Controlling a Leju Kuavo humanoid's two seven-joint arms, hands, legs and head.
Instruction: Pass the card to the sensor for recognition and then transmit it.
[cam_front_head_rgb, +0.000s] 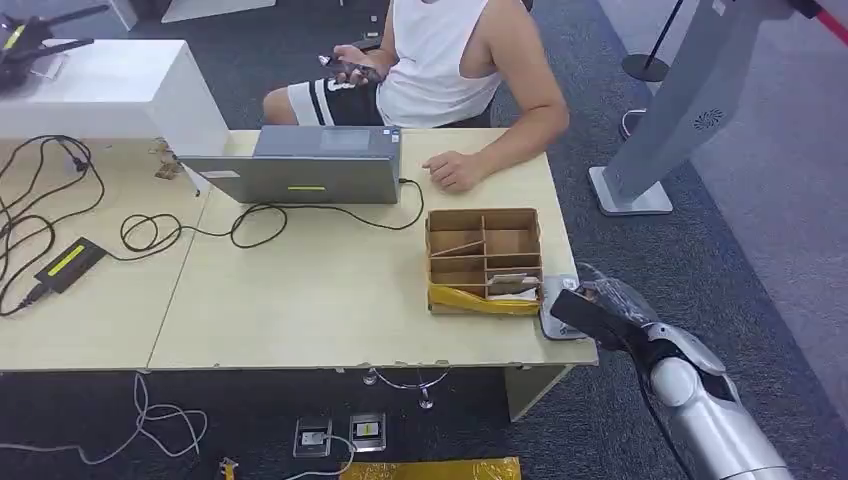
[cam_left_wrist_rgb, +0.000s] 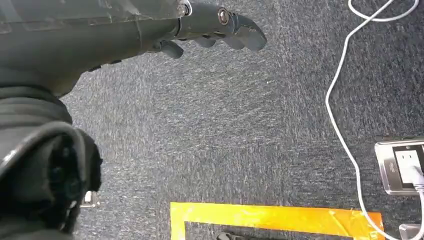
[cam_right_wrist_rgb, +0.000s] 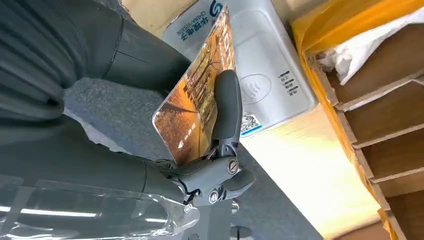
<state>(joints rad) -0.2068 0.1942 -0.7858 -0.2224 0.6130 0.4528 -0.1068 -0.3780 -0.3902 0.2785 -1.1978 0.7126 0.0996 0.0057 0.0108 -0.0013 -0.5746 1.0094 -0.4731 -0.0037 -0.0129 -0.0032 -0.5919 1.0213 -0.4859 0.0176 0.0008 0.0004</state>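
Right hand (cam_right_wrist_rgb: 210, 150) pinching card (cam_right_wrist_rgb: 192, 100), hovering just over sensor (cam_right_wrist_rgb: 265, 75) beside divided box (cam_front_head_rgb: 484, 258). Left hand (cam_left_wrist_rgb: 200, 25) hanging over carpet, fingers loosely apart, holding nothing.

A grey laptop (cam_front_head_rgb: 305, 165) sits at the far edge of the pale wooden desk (cam_front_head_rgb: 300, 300), black cables (cam_front_head_rgb: 150, 232) to its left. A person in a white top (cam_front_head_rgb: 440, 60) sits behind it.

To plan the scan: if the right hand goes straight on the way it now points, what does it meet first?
Probably the grey card sensor: the right hand holds the card just before it, though depth is unclear.
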